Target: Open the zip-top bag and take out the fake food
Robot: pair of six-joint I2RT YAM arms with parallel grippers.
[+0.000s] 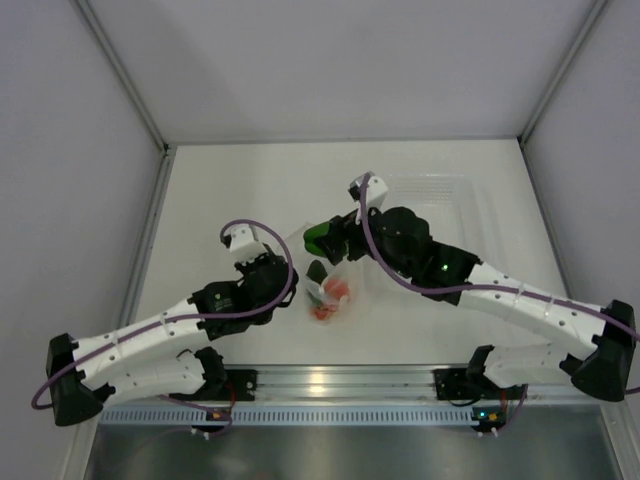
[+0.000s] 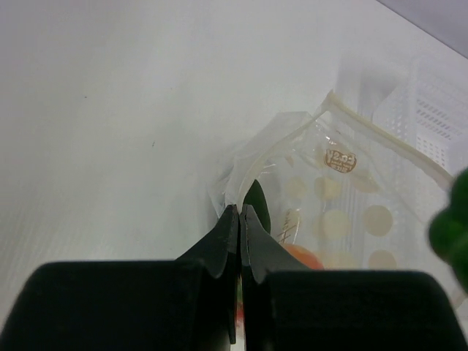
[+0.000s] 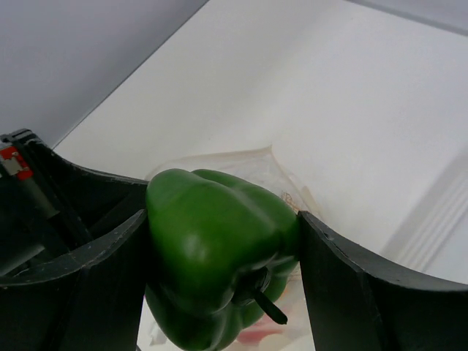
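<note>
The zip-top bag (image 1: 331,290) lies crinkled at mid-table, with orange and red fake food showing inside it. My left gripper (image 1: 283,268) is shut on the bag's edge (image 2: 245,172) and pinches the clear plastic; a dark green piece (image 2: 257,205) shows just behind its fingertips. My right gripper (image 1: 325,238) is shut on the bright green pepper (image 3: 219,248) and holds it above the bag (image 3: 241,164). The pepper (image 1: 322,238) sits over the upper part of the bag in the top view. The pepper's edge also shows at the right of the left wrist view (image 2: 450,227).
A rigid clear plastic tray (image 1: 440,200) stands at the back right, behind my right arm; it also shows in the left wrist view (image 2: 431,117). White walls close in the table on three sides.
</note>
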